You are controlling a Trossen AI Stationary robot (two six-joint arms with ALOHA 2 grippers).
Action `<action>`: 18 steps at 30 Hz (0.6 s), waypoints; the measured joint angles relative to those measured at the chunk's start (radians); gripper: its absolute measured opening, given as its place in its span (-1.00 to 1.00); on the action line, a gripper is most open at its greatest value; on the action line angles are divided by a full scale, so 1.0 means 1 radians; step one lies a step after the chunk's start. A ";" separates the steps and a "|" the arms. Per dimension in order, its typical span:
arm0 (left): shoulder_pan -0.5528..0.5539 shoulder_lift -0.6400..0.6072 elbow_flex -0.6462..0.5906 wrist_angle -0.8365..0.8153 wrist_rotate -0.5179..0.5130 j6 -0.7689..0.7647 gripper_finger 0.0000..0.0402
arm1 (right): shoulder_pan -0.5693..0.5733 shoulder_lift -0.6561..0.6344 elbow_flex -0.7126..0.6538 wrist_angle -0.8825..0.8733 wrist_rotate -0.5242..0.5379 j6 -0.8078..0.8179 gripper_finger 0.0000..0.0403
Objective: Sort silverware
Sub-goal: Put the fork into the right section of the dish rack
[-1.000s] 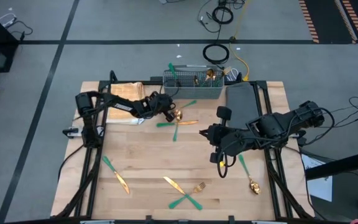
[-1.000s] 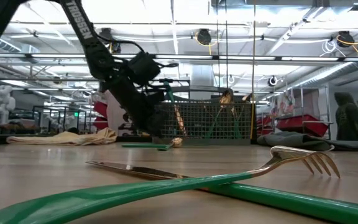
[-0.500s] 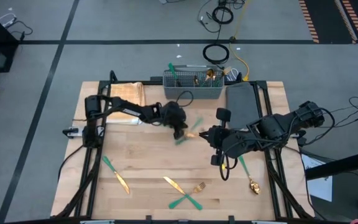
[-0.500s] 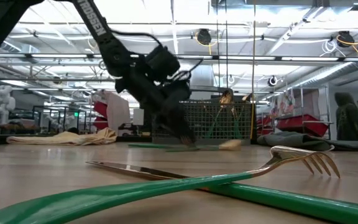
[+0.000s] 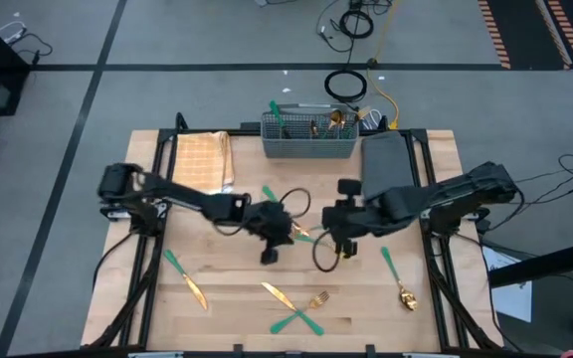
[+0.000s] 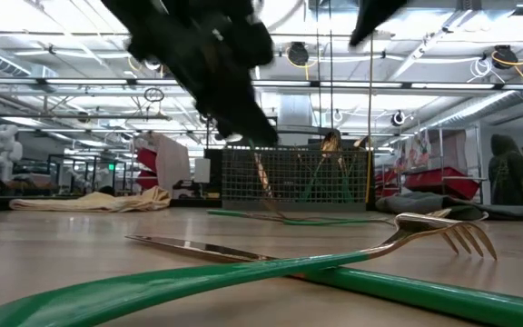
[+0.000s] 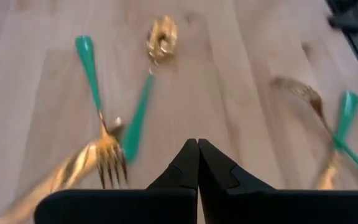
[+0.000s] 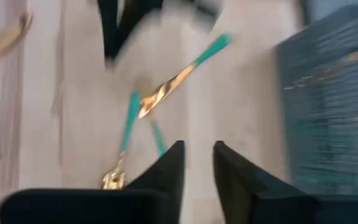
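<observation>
On the light wooden desk (image 5: 227, 298), a gold knife with a slim teal handle (image 5: 184, 276) lies at the left. The left tool (image 5: 272, 251) hovers near the middle, its fingers pressed together and empty. Crossed teal-handled silverware (image 5: 296, 310) lies in front. The right tool (image 5: 332, 244), slightly open and empty, hovers just beside more pieces (image 8: 160, 93). The grey slotted basket (image 5: 309, 147) stands at the far edge.

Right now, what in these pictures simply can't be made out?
- High view: the left gripper and right gripper hide the teal-handled gold silverware between them.
- High view: pieces inside the grey slotted basket are too small to count.
- Right wrist view: motion blur smears the teal-handled knife.
</observation>
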 joint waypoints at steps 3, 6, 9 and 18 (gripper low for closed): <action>-0.087 -0.091 0.000 -0.155 -0.112 -0.007 -1.00 | -0.057 0.002 -0.144 0.137 -0.073 -0.056 -0.37; -0.174 -0.177 0.000 -0.289 -0.198 -0.079 -1.00 | -0.131 0.002 -0.261 0.326 -0.147 -0.098 -0.17; -0.255 -0.266 0.000 -0.374 -0.251 -0.156 -1.00 | -0.202 0.002 -0.342 0.482 -0.213 -0.141 -0.08; -0.474 -0.501 0.000 -0.477 -0.479 -0.330 -1.00 | -0.312 0.151 -0.339 0.543 -0.413 -0.189 -0.09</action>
